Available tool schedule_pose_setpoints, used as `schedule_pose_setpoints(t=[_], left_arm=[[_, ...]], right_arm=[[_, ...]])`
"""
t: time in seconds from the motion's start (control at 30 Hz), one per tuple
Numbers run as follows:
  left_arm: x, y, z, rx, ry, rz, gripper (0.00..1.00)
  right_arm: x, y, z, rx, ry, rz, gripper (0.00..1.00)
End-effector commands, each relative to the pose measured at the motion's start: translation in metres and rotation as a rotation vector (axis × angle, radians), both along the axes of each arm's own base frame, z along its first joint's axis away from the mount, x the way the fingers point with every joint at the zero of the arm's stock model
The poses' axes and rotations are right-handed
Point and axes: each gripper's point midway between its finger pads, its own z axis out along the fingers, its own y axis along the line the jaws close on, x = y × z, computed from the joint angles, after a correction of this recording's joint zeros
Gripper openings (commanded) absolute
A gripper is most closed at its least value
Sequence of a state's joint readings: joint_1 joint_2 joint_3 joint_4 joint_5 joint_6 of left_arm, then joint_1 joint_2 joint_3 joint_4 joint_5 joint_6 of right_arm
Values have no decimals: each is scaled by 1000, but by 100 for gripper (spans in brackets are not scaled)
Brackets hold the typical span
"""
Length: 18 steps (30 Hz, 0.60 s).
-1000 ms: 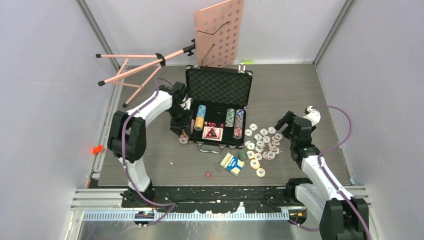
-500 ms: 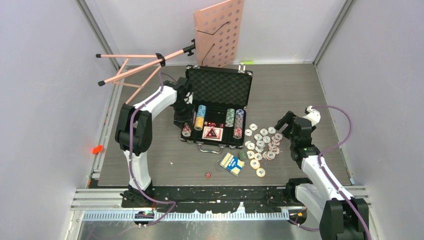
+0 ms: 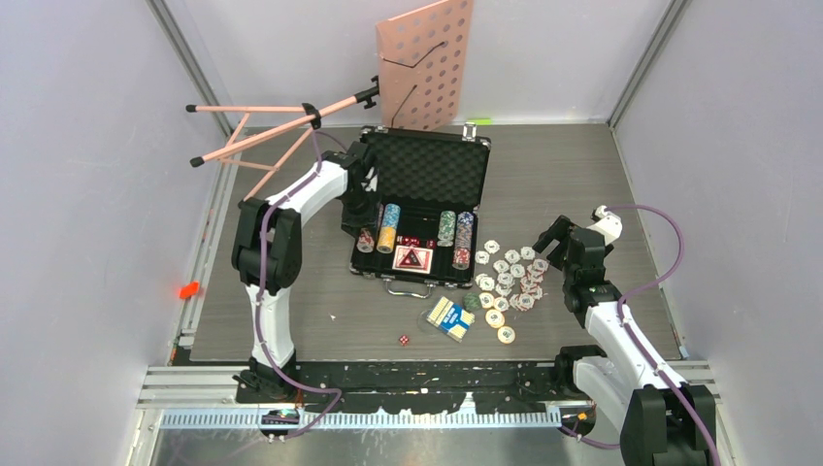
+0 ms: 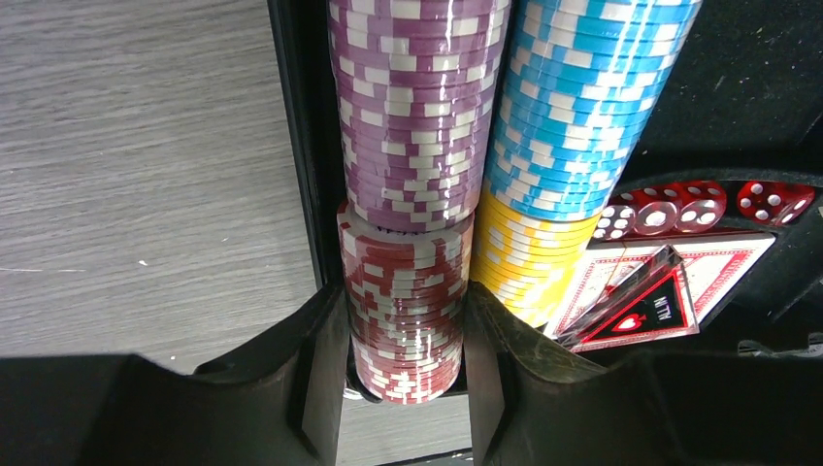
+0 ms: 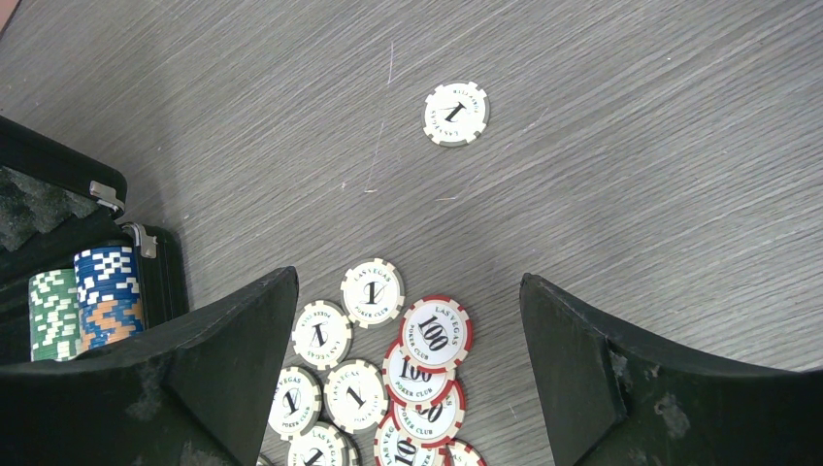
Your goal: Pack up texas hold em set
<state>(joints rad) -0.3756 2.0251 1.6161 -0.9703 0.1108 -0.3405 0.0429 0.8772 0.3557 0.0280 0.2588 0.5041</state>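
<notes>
The black case [image 3: 427, 170] lies open, its foam lid up. My left gripper [image 3: 364, 233] is shut on a stack of red chips [image 4: 403, 320], held in line with the purple stack [image 4: 412, 97] at the near end of the case's leftmost slot. Blue [image 4: 573, 87] and yellow [image 4: 529, 262] chips, red dice [image 4: 679, 204] and a card deck [image 4: 670, 282] fill the tray. My right gripper [image 3: 555, 238] is open and empty above loose white and red chips [image 5: 427, 335] scattered on the table right of the case [image 3: 510, 282].
A second card deck [image 3: 449, 317] and one red die [image 3: 403, 340] lie on the table in front of the case. A pink perforated music stand [image 3: 427, 58] and its tripod legs [image 3: 262, 121] are behind and left of the case. One white chip [image 5: 456, 114] lies apart.
My left gripper has carried the red chip stack from the case's front left corner farther back and inward over the leftmost slot. The right arm has not moved.
</notes>
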Motion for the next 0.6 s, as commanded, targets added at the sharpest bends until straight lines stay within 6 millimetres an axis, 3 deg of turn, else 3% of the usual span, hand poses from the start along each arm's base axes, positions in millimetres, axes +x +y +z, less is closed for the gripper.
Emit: schedule_pose_setpoints(t=[0.0,0.17,0.37,0.57], left_arm=[[39,-12,19,-61,-167,17,2],[43,-18,20,-89,-170,14,7],[28,-20,31,-139,-191,6,45],[12,-14,47,-150,-208,11,57]], right_arm=[[12,1,24,3,-65,4,90],[12,1,24,3,-66,4,90],[12,1,25,3,-66,5,90],[12,1,24,2,-65,6,90]])
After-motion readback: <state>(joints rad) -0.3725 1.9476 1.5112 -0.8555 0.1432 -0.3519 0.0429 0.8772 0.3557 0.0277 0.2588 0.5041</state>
